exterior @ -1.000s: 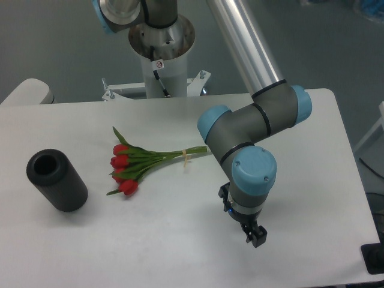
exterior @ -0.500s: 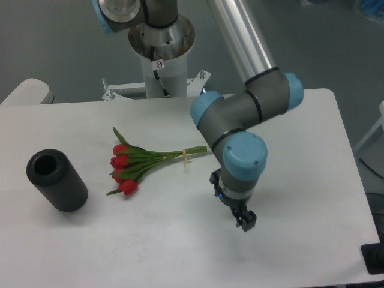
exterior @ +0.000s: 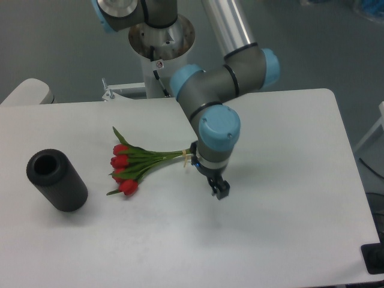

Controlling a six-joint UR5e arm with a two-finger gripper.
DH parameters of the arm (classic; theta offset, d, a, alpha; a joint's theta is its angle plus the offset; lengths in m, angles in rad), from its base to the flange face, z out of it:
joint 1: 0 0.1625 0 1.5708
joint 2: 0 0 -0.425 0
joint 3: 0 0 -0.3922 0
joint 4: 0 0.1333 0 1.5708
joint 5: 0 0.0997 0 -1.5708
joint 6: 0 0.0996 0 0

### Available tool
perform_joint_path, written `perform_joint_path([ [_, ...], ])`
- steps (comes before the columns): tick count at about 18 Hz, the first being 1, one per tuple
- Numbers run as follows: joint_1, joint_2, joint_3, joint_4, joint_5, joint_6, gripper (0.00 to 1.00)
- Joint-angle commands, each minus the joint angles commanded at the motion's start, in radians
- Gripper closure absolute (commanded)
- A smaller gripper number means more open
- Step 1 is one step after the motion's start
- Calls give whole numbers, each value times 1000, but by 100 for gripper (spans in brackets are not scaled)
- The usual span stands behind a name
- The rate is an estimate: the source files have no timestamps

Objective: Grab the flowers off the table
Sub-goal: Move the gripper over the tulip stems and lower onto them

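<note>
The flowers [exterior: 135, 163], a small bunch of red tulips with green leaves and stems tied by a pale band, lie on the white table [exterior: 288, 228] left of centre, heads to the left. My gripper [exterior: 221, 191] hangs above the table just right of the stem ends, which my wrist partly hides. It holds nothing. Its fingers look close together, but I cannot tell whether they are open or shut.
A black cylinder [exterior: 57, 180] stands on the table at the left, its open end up. The arm's white base column [exterior: 161, 57] stands behind the table's far edge. A dark object [exterior: 375, 258] sits at the right edge.
The arm has swung left and up the table, bringing the gripper from the front right area to just beside the stem ends. The flowers and cylinder have not moved.
</note>
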Motion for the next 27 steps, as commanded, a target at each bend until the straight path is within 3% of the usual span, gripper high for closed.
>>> perform_joint_path([
  [8,-17,54,-149,14,2,38,0],
  [12,-78,60,-198,67,0,-20,0],
  [14,-109,55,-229,138,0,-64,0],
  [15,-129,49,-242,187,0,-90,5],
  [16,-139,48,-258,224,0,-118,17],
  [18,-141,48,-262,244,2,-135,50],
  [19,-143,46,-266,245,9,-137,58],
  [21,-146,43,-266,247,11,-137,67],
  [24,-146,48,-250,244,11,-121,90],
  [27,-143,55,-244,244,11,-130,91],
])
